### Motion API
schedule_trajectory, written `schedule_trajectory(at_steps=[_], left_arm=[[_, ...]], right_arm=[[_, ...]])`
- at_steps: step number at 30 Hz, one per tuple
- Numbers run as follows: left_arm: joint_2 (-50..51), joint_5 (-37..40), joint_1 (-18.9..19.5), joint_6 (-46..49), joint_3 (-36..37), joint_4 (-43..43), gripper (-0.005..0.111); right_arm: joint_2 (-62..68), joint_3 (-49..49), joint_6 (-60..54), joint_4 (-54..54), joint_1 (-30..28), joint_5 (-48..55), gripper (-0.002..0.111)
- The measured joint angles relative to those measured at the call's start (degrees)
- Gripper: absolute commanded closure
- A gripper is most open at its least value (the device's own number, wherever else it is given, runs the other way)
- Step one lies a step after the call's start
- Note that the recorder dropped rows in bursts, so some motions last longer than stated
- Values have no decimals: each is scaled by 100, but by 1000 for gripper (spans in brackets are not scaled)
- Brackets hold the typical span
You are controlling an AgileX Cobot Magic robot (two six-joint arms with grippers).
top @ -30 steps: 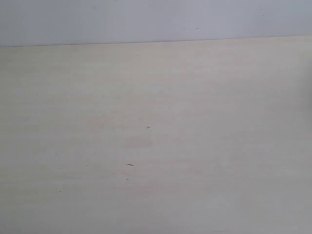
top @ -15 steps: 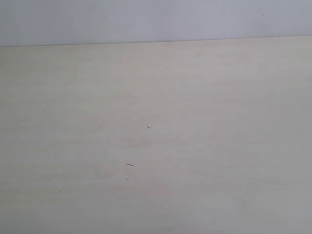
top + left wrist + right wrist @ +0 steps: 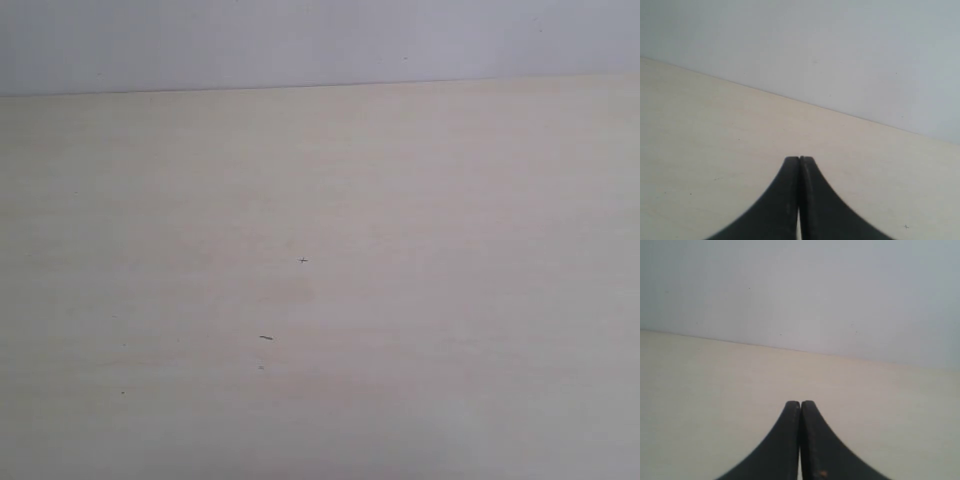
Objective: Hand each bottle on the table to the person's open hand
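The pale beige table (image 3: 420, 300) fills the exterior view and carries only a few tiny dark specks. No bottle and no person's open hand show in any view. Neither gripper shows in the exterior view. In the left wrist view my left gripper (image 3: 799, 159) is shut, its black fingertips pressed together with nothing between them, above bare table (image 3: 700, 150). In the right wrist view my right gripper (image 3: 800, 403) is likewise shut on nothing, over bare table (image 3: 700, 390).
A plain pale grey wall (image 3: 320, 40) rises behind the table's far edge (image 3: 320, 86). The same wall (image 3: 840, 50) backs the left wrist view, and the wall (image 3: 800, 290) closes off the right wrist view too.
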Motion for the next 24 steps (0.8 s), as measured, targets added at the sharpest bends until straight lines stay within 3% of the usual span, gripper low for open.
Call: schedule_trajectory(at_steps=[9, 24], left_arm=[[0, 0, 0, 0, 0, 0, 107], [0, 0, 0, 0, 0, 0, 107]], right_arm=[[0, 0, 515, 0, 0, 542, 108], [0, 0, 786, -11, 0, 574, 108]])
